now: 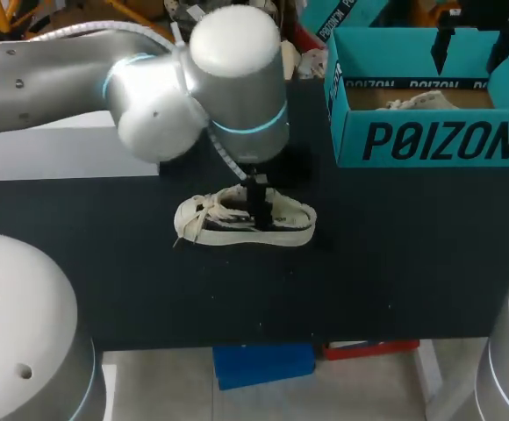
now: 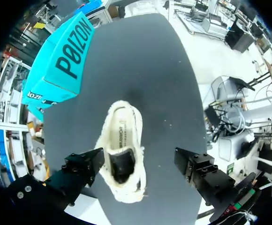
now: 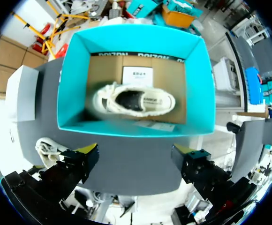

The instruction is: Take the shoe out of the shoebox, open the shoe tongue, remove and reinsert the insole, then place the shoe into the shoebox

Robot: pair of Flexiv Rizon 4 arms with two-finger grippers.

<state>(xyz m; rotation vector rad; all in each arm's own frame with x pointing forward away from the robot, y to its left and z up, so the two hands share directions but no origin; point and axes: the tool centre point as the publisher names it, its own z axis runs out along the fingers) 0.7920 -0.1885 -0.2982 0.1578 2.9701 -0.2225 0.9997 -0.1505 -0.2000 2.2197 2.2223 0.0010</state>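
My left hand (image 2: pixel 138 158) hangs wide open over the cream canvas low-top shoe (image 2: pixel 123 129). Looks light and floppy, so I'd pinch the heel collar.

cream shoe (image 2: pixel 123 150) within wide-spread tool (image 2: pixel 138 159), teal shoebox (image 2: pixel 63 61) ahead

Black tabletop (image 1: pixel 395 263), a white flat box (image 1: pixel 53 153) lying on its far left part
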